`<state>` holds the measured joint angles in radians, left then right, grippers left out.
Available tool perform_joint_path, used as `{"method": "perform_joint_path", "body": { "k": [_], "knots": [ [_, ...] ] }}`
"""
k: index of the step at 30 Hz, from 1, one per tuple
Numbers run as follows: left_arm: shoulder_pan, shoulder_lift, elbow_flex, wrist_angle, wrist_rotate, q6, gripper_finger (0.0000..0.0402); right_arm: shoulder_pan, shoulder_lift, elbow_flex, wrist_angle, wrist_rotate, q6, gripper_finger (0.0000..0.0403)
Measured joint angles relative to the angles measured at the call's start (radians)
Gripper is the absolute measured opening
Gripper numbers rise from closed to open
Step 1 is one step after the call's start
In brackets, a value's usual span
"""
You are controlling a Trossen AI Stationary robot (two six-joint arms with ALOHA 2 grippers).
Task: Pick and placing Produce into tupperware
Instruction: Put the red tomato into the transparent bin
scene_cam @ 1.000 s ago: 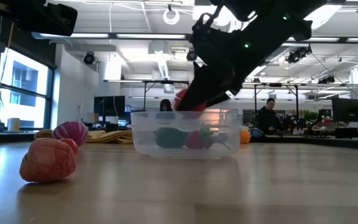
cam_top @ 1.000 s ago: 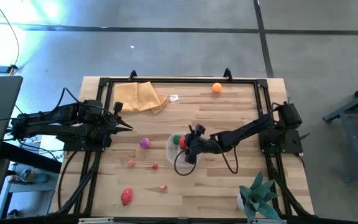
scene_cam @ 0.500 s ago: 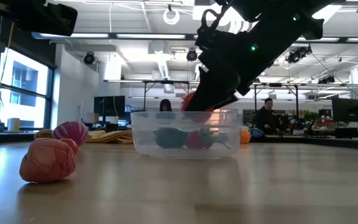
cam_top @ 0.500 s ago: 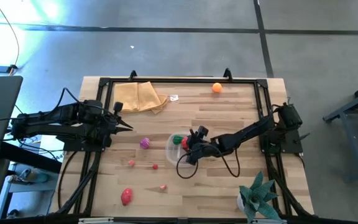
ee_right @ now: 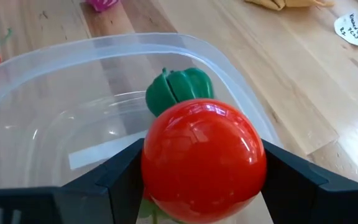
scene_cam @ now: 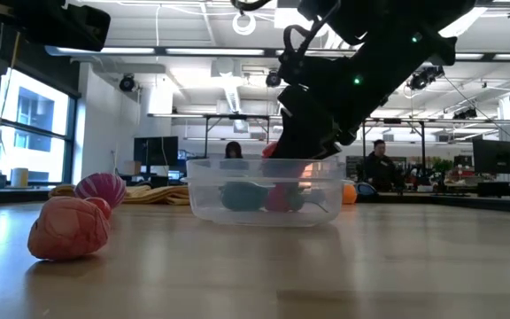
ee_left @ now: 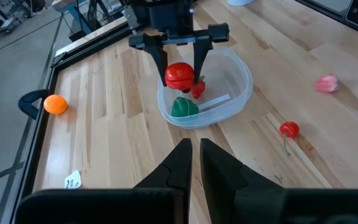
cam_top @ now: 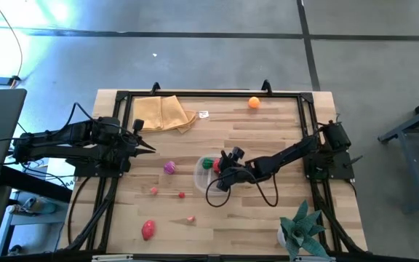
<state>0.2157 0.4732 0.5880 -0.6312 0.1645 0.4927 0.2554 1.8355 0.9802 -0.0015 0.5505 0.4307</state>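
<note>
My right gripper (cam_top: pixel 220 169) is shut on a red toy tomato (ee_right: pixel 202 158) over the round clear tub (cam_top: pixel 202 177), which stands on the table's middle. In the tub lie a green toy pepper (ee_right: pixel 179 88) and a small red piece (ee_left: pixel 197 90). Loose produce lies on the table: an orange one (cam_top: pixel 254 102), a magenta one (cam_top: pixel 169 167), a larger red one (cam_top: pixel 148 230), and small pink and red ones. My left gripper (cam_top: pixel 151 148) waits shut by the table's left side, clear of everything. My right gripper pinches the red tomato by its two opposite sides (ee_right: pixel 151 163), one finger (ee_right: pixel 120 177) on each. The fingers come slanting down from the table's right side. The tomato (ee_left: pixel 179 73) is lifted clear, at about the height of the tub's rim (scene_cam: pixel 264 161), above the pieces inside.
A tan folded cloth (cam_top: pixel 163 113) lies at the far left, with a small white tag (cam_top: pixel 204 114) beside it. A spiky green potted plant (cam_top: pixel 300 227) stands at the near right corner. A black frame (cam_top: pixel 195 95) borders the tabletop. A black cable (cam_top: pixel 217 198) loops below the right arm.
My right gripper has come down a little with the tomato, from above the tub's rim to about rim height, and has kept shut on it. The tub and the loose produce have stayed in place.
</note>
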Motion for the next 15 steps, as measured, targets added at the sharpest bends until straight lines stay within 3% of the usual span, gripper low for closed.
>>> {"method": "perform_joint_path", "body": {
  "k": [15],
  "knots": [
    [0.0, 0.0, 0.0, 0.0, 0.0, 0.0, 0.0024, 0.0, -0.001, 0.0, -0.01, -0.002, 0.017, 0.0283]
  ]
}}
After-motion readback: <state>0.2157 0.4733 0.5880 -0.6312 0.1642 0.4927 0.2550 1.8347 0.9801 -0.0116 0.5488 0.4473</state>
